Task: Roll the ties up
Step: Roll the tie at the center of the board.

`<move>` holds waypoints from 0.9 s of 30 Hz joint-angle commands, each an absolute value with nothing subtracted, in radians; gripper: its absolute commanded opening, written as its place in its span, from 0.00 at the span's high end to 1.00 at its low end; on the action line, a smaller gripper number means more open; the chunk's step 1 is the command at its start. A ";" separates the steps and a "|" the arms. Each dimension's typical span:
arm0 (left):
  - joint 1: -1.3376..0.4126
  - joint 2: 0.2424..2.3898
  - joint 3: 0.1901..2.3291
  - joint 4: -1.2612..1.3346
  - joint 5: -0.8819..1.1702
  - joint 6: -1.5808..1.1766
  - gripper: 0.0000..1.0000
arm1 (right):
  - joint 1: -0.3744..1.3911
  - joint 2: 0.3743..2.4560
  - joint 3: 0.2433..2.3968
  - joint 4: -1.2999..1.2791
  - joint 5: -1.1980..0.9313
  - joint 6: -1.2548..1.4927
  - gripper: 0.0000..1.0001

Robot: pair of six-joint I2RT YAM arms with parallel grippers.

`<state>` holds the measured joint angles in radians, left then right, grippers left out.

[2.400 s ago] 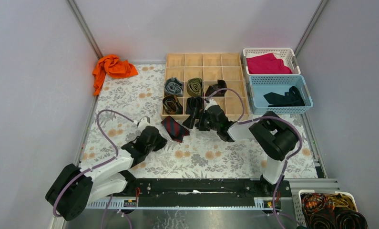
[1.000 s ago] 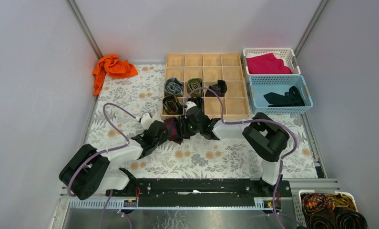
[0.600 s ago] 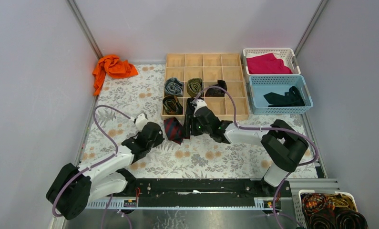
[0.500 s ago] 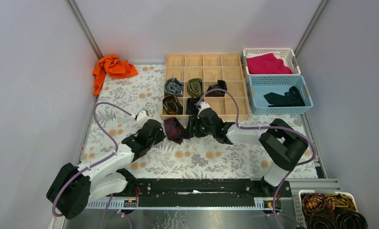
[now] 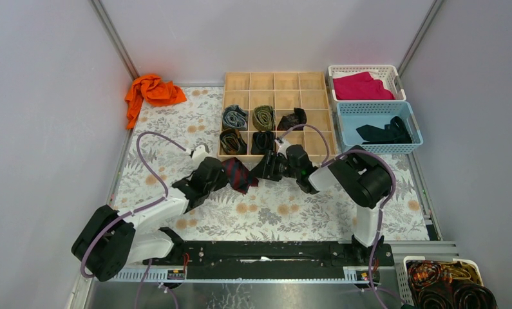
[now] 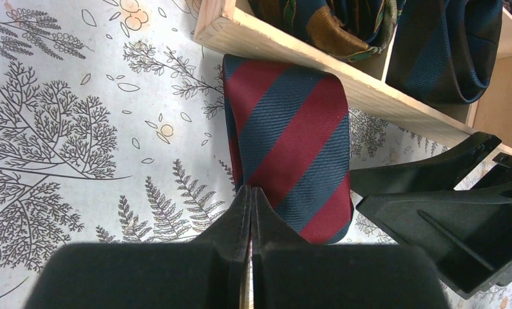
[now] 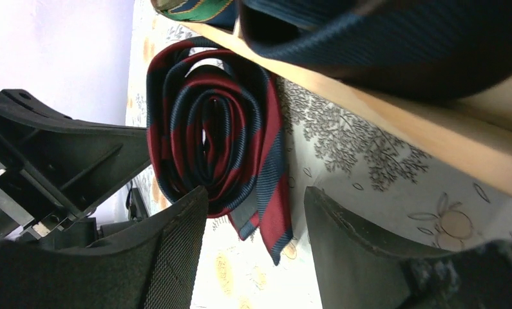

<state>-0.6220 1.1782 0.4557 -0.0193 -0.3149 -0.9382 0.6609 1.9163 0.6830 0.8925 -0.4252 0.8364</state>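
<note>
A navy and red striped tie lies coiled on the floral mat just in front of the wooden divider box. My left gripper is shut, and its tips touch the coil's near edge. My right gripper is open at the coil's right side. In the right wrist view the coil shows its spiral, and its loose tail hangs between the open fingers. Rolled ties sit in the box: grey-blue, olive, black, brown and a dark one.
A blue basket holds a black tie. A white basket holds the magenta cloth. The orange cloth lies at the back left. A bin of ties stands at the near right.
My left gripper has moved forward against the striped coil's left edge. My right arm has moved only a little, with its gripper still at the coil's right side.
</note>
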 commanded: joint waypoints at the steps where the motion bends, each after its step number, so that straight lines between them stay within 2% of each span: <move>1: -0.626 1.167 0.437 0.014 -0.347 -0.909 1.00 | 0.665 1.973 0.729 0.852 -0.493 0.834 0.34; 18: -0.626 1.202 0.400 0.054 -0.334 -0.906 1.00 | 0.701 2.075 0.817 0.888 -0.597 0.869 0.29; 27: -0.625 1.231 0.382 0.084 -0.327 -0.896 1.00 | 0.716 2.049 0.829 0.782 -0.523 0.804 0.29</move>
